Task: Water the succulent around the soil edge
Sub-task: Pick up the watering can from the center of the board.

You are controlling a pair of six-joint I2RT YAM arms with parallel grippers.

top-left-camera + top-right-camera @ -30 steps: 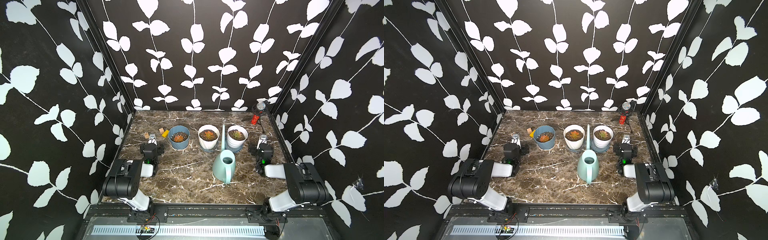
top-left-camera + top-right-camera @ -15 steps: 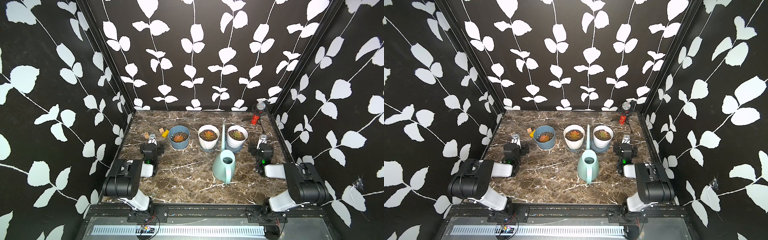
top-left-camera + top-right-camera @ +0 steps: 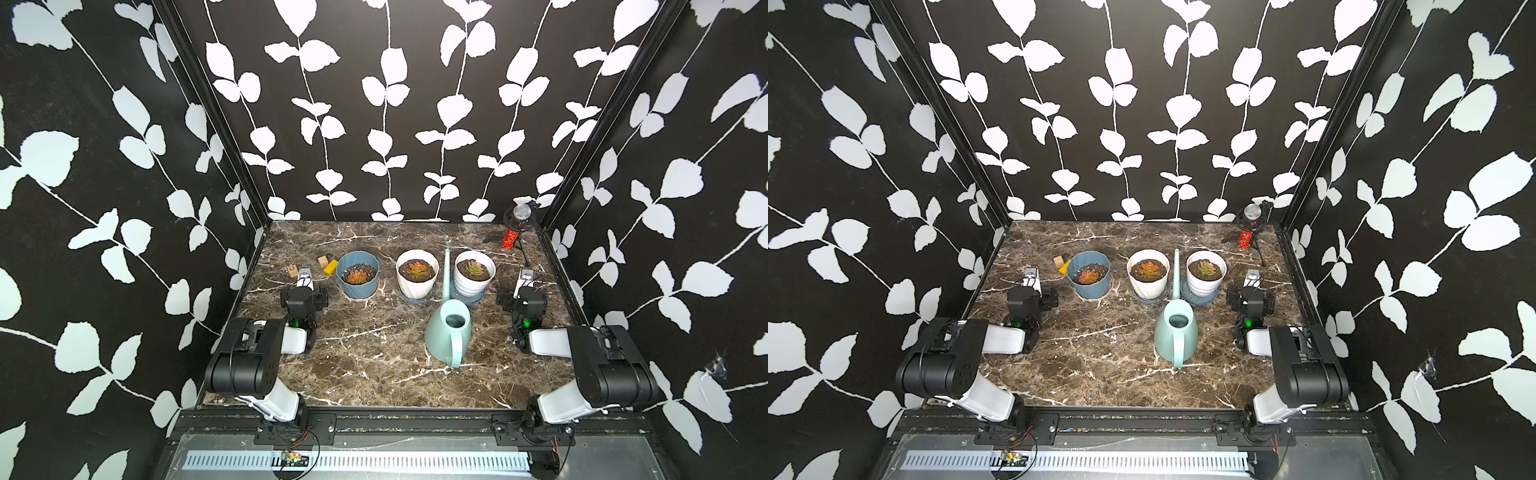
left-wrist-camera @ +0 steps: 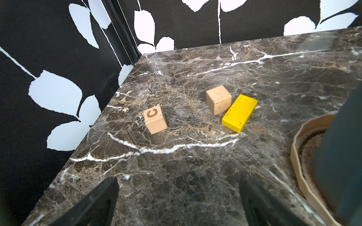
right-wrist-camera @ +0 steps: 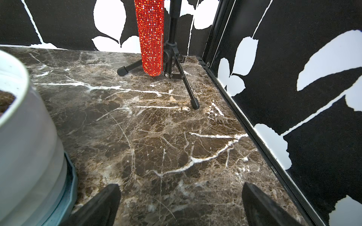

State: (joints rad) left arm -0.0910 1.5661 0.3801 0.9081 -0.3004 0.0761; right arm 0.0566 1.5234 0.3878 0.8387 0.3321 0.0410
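Nothing moved | watering can [image 3: 441, 341] upright, spout [image 3: 446, 272] rearward, long axis front-to-back | left claw [image 4: 179, 182], right claw [image 5: 181, 185] released

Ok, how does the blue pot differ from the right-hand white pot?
The blue pot sits on a beige saucer, the white pot on a teal saucer. The blue pot's succulent is orange, the white pot's succulent greenish. The can's spout runs beside the white pot, far from the blue pot. Both stand upright with soil.

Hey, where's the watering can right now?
In both top views the watering can stands on the table right of centre, its spout between the middle pot and the right-hand pot.
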